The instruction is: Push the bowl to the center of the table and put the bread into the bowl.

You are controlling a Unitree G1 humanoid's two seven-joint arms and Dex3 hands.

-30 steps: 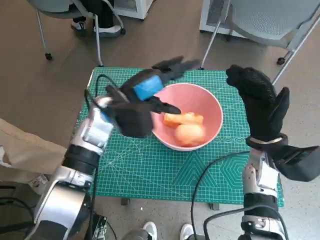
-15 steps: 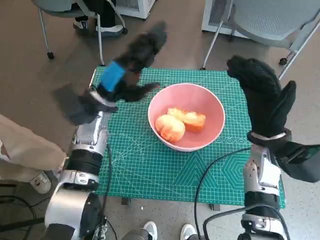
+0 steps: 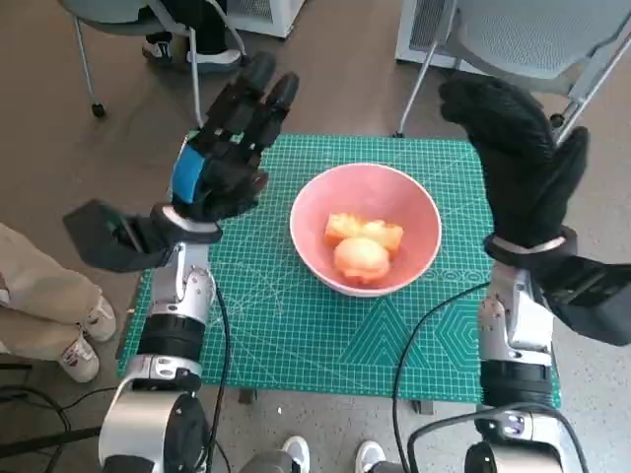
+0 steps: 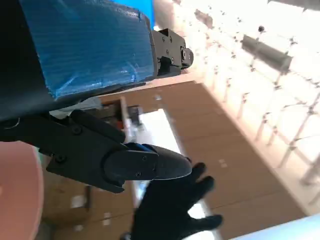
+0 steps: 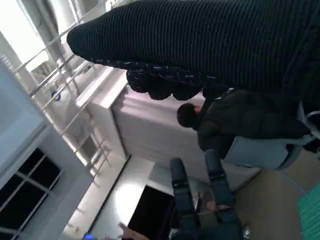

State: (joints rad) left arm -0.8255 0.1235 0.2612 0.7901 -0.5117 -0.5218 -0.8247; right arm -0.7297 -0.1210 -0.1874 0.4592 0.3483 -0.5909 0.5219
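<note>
Now, around the edges first: a grey chair (image 3: 537, 39) stands at the upper right of the head view, behind the table (image 3: 296, 335) with its green cutting mat, and another chair (image 3: 128, 20) with a person's shoes (image 3: 182, 51) beside it sits at the upper left. A trouser leg and a pale shoe (image 3: 84, 340) show at the left edge, and two more shoe tips (image 3: 330, 455) peek in at the bottom centre. Black cables (image 3: 419, 340) loop across the lower right of the mat. Nothing lies between either hand and the bowl.

Centre frame, the pink bowl (image 3: 365, 197) sits on the mat, roughly in the middle of the table, and inside it lie two pieces of bread (image 3: 361, 246), a golden slab and a rounder roll just touching it.

On the left, the left hand (image 3: 222, 163) is lifted off the table, blue tape showing, fingers (image 3: 258, 94) straight and apart, pointing to the top of the frame, holding nothing. It hangs just left of the bowl, apart from its rim. The left wrist view shows the same taped back and a black finger stretched out with nothing in it.

Over on the right, the right hand (image 3: 523, 163) is raised too, glove upright, fingers together but extended and open, holding nothing, just right of the bowl and clear of it. In the right wrist view a person in dark clothing (image 5: 235, 120) sits beyond the glove.
</note>
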